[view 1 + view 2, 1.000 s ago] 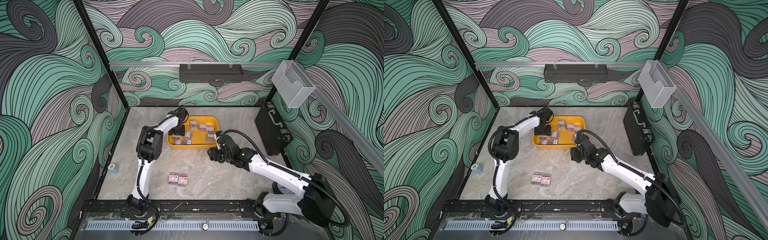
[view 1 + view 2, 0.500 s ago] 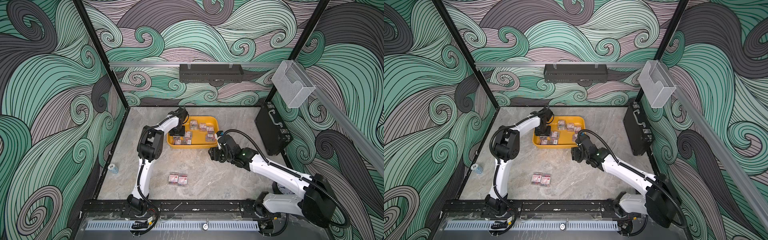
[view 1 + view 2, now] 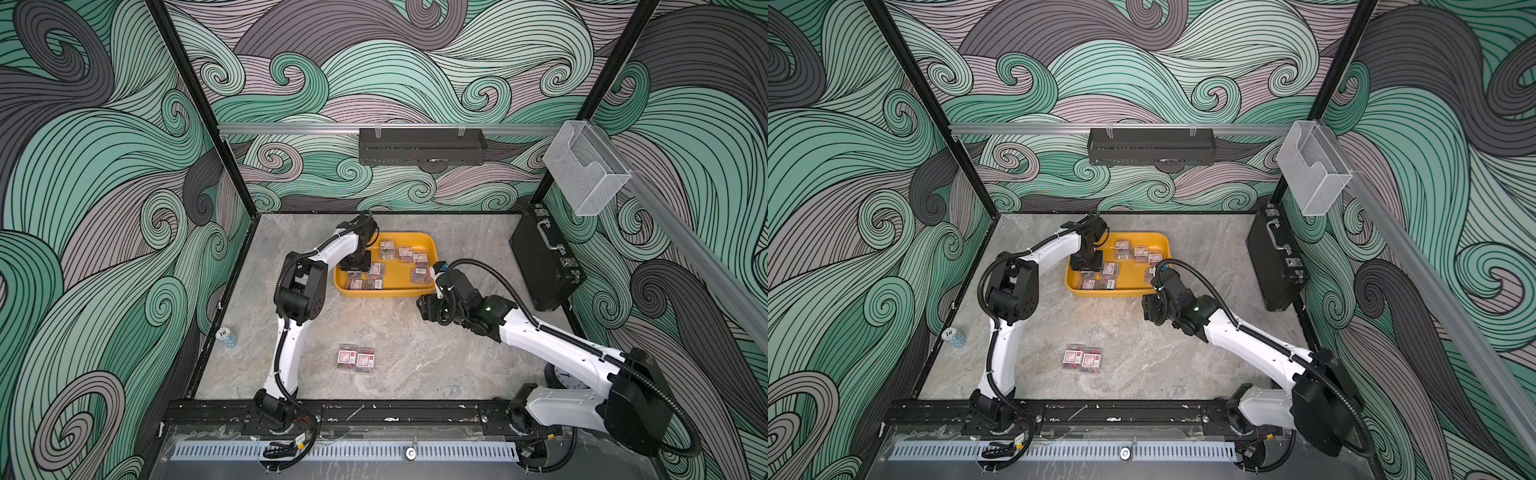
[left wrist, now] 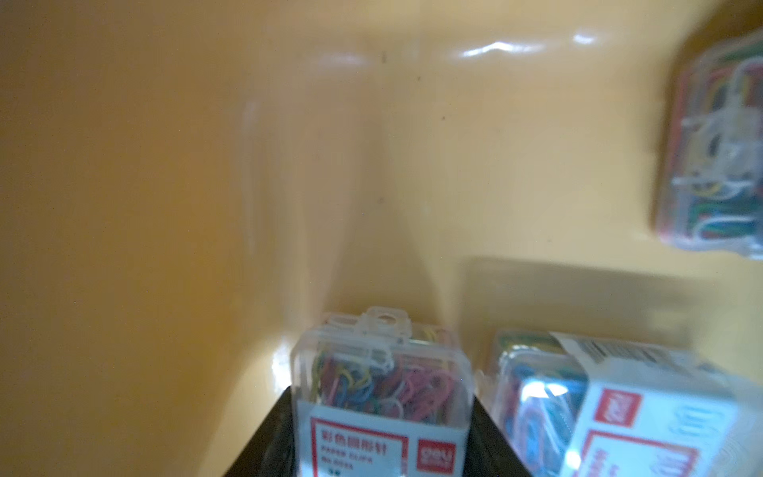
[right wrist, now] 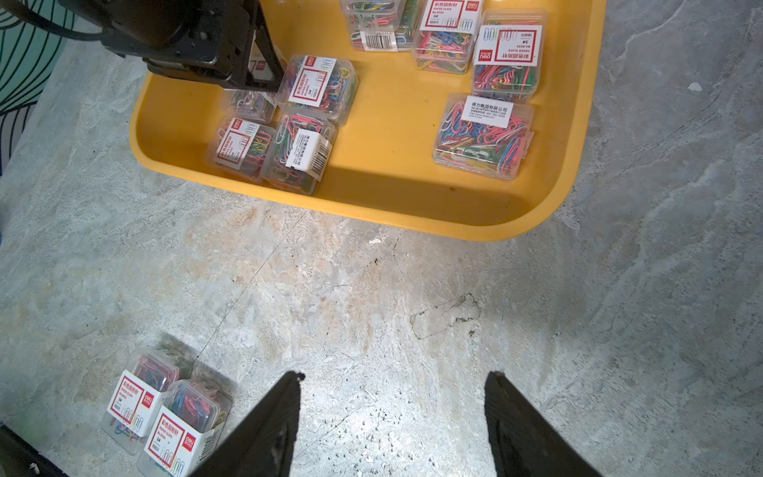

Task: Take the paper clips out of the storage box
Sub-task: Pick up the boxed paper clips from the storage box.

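Note:
The yellow storage box (image 3: 386, 293) (image 3: 1113, 293) (image 5: 371, 206) sits mid-table with several clear boxes of paper clips (image 3: 419, 274) (image 5: 483, 136) in it. My left gripper (image 3: 355, 266) (image 3: 1086, 262) (image 4: 382, 396) reaches down into the tray's left end. It is shut on one box of paper clips (image 4: 384, 363), with a black finger against each side. Two boxes of paper clips (image 3: 357, 359) (image 3: 1082, 359) (image 5: 165, 413) lie on the table nearer the front. My right gripper (image 3: 426, 307) (image 3: 1148, 307) (image 5: 394, 376) hovers open and empty over bare table by the tray's front right corner.
A black briefcase (image 3: 544, 266) stands against the right wall. A clear bin (image 3: 584, 170) and a black shelf (image 3: 422, 147) hang on the walls. A small stack of chips (image 3: 226, 336) sits at the table's left edge, and a clock (image 3: 563, 380) lies behind my right arm.
The left gripper's jaws have narrowed onto a box in the tray. The right arm has hardly moved.

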Controlling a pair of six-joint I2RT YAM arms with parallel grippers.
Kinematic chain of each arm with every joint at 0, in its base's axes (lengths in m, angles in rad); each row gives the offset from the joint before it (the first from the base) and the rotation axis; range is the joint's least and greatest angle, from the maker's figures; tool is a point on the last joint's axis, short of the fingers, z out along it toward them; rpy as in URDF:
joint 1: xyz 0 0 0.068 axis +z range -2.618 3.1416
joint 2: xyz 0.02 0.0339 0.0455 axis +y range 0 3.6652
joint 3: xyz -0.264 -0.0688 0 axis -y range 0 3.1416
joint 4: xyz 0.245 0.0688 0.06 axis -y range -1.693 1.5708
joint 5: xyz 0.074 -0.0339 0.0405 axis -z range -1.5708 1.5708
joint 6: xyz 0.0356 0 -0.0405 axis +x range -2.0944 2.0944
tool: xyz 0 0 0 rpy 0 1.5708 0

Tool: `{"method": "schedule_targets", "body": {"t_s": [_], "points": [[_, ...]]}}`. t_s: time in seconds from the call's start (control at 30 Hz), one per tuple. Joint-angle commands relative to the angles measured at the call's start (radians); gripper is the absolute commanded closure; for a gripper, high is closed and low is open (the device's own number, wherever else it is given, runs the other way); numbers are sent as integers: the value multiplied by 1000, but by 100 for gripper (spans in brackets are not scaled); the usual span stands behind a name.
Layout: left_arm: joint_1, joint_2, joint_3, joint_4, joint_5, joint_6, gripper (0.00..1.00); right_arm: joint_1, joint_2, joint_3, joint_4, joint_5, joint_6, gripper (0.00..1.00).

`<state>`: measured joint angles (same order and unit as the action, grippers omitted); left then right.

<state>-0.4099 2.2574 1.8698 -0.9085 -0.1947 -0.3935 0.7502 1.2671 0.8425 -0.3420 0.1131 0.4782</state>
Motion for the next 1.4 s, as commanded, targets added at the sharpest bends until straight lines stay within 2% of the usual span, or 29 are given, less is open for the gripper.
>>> {"method": "schedule_targets", "body": {"t_s": [0.0,0.57,1.0,1.37], "points": [[-13,-95,22,-44,-13,7,54,-6,-7,9,-11,0,-9,29],[-67,-244,-43,-52,-50,-3,54,-8,8,20,-11,1,-13,29],[-104,-464,-283,-15,-96,-63,54,-9,38,58,-37,3,-27,29],[-159,-602,-472,6,-89,-144,55,-9,92,116,-51,13,-44,29]]}}
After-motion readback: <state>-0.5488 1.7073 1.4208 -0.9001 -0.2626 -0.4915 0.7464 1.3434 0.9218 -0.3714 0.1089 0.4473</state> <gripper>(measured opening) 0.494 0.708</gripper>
